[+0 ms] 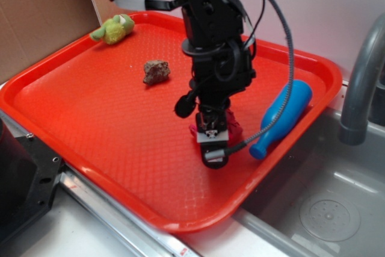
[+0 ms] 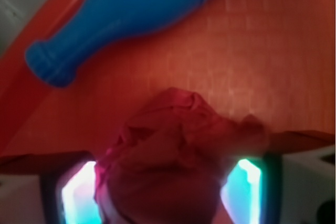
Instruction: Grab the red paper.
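Red paper: we see the red paper (image 2: 168, 150) as a crumpled dark red ball on the orange-red tray (image 1: 90, 106), toward the tray's 4 o'clock side.
Fingers: our gripper (image 1: 212, 138) comes straight down on the paper. In the wrist view one of the fingers (image 2: 79, 192) sits at the paper's 9 o'clock side and the other at its 3 o'clock side, both right against it. We see them closed around the red paper.
Only the wrist view shows: the folds and creases of the paper, the glowing pads beside it, and a small crinkled flap sticking out toward 3 o'clock.
Only the outside view shows: the whole tray, the arm above it, and just small bits of the paper peeking out at both sides of the gripper.
Which way it points: the paper is a round lump, so we cannot tell a long side. Only the little flap points toward 3 o'clock in the wrist view.
Blue pin: a blue plastic bowling pin (image 1: 283, 117) lies on its side near the paper, at 3 o'clock from it in the outside view, not touching it.
Other things: a brown lump (image 1: 156, 71) lies at 10 o'clock from the gripper, well apart. A green and yellow soft toy (image 1: 114, 28) lies at the tray's far edge, at 11 o'clock.
Sink: a grey sink (image 1: 331, 209) sits at the tray's 4 o'clock side.
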`<state>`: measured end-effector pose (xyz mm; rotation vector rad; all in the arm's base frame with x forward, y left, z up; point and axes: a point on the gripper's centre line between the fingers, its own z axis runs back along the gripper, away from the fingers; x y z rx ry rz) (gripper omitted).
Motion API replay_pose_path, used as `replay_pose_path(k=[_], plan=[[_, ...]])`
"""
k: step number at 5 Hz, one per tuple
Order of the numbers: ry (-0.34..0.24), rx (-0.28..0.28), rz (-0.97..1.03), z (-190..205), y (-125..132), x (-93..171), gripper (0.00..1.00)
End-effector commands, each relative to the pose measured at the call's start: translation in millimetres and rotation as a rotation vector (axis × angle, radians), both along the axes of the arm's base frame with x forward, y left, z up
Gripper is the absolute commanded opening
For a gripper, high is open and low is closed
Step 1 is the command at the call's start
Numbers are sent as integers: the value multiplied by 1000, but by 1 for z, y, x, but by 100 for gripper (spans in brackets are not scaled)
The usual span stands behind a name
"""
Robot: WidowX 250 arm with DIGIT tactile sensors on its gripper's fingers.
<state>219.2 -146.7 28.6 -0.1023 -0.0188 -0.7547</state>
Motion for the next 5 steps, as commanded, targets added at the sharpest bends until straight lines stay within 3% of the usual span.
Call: replay_pose_path(k=[1,2,3,4,5], plan=[[-128,47,125,78,46,-19,0],[-160,57,319,128,90,-48,0],[-105,72,484,179,112,-57,0],[-62,63,598,224,124,-63,0],[-24,78,620,221,126,-50,0]])
